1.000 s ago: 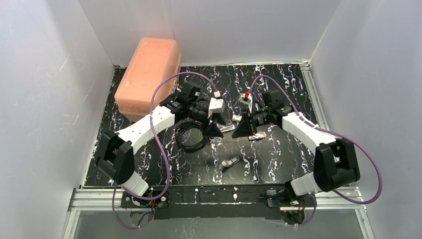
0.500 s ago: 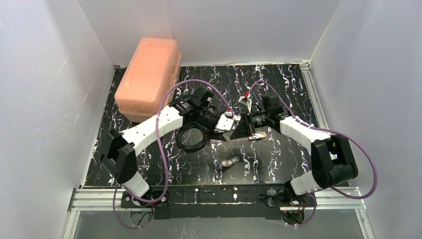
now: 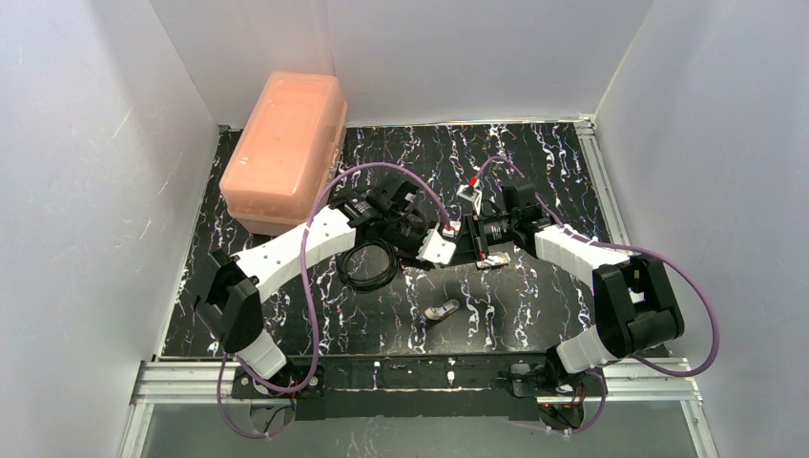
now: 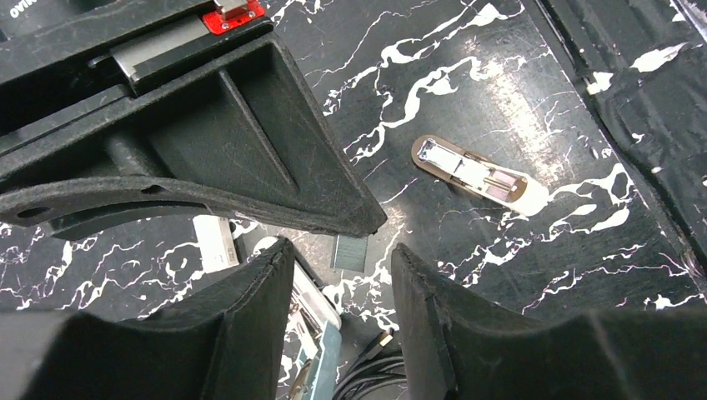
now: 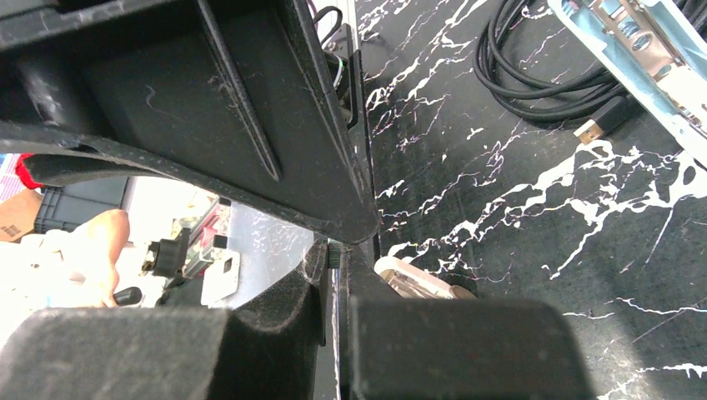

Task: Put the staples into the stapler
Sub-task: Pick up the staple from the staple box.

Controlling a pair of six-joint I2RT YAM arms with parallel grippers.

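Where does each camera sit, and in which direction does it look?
Top external: high behind the bases, facing down at the table; left arm and right arm show whole.
Left wrist: on the left arm, facing down at the staples; the left gripper shows, jaws open.
Right wrist: on the right arm, facing low across the table toward the cable; the right gripper shows, jaws shut, seemingly on the staples.
Shared: both wrist views show the stapler.

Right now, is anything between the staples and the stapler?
Nothing visible. The staples, pinched in the right hand, sit inside the open left hand, away from the stapler, which lies on the table by the cable.
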